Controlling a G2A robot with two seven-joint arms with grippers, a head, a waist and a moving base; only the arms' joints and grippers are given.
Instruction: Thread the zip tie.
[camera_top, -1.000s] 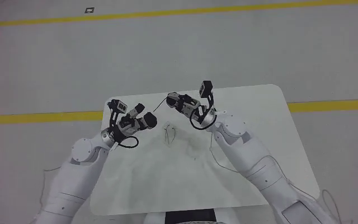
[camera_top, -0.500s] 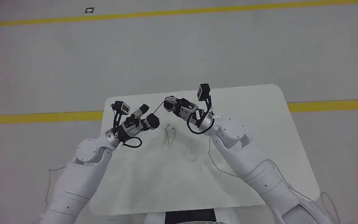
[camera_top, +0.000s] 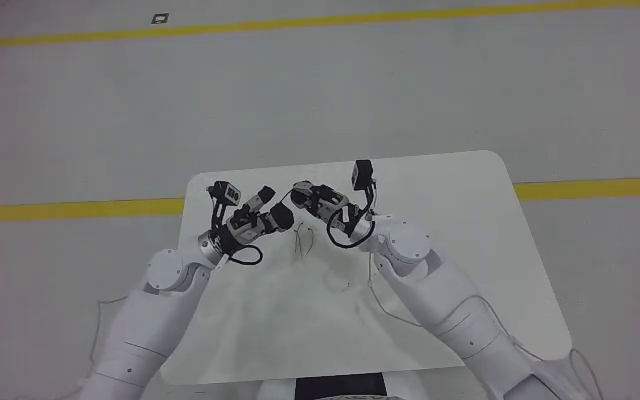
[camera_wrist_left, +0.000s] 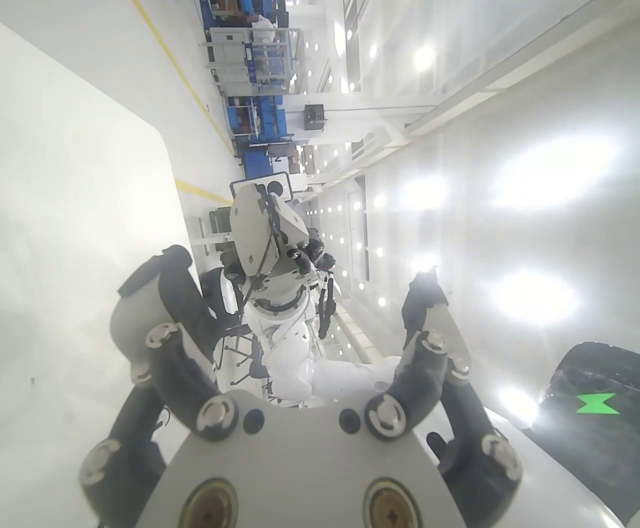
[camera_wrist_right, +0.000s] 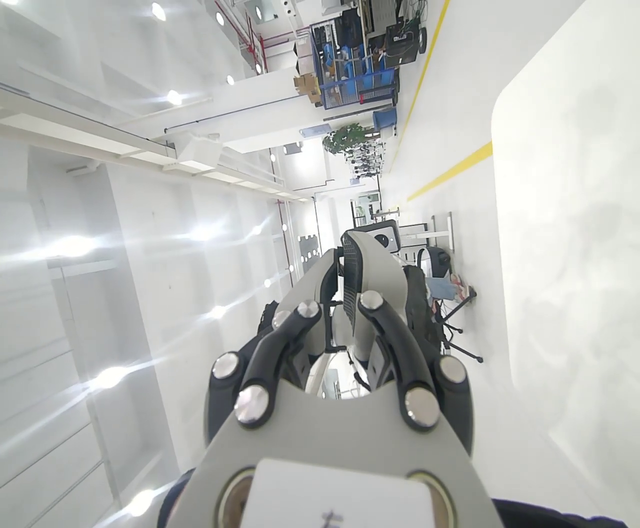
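Note:
My right gripper (camera_top: 298, 190) hovers over the far middle of the white table (camera_top: 450, 250), its fingers pressed together (camera_wrist_right: 345, 260). In the left wrist view a thin dark zip tie (camera_wrist_left: 264, 235) runs across that gripper's closed fingers. My left gripper (camera_top: 277, 213) hangs just beside it, nearly touching. Its two fingers stand wide apart (camera_wrist_left: 295, 290), with nothing between them. From there the right gripper (camera_wrist_left: 265, 235) faces it head on.
A few thin dark strands (camera_top: 303, 240) lie on the table just below the two grippers. The table's rounded far corners and edges are close behind the grippers. A yellow floor line (camera_top: 90, 209) runs past the table.
The two grippers have closed in on each other: the left one moved right, the right one moved left and slightly nearer. The gap between them has almost vanished.

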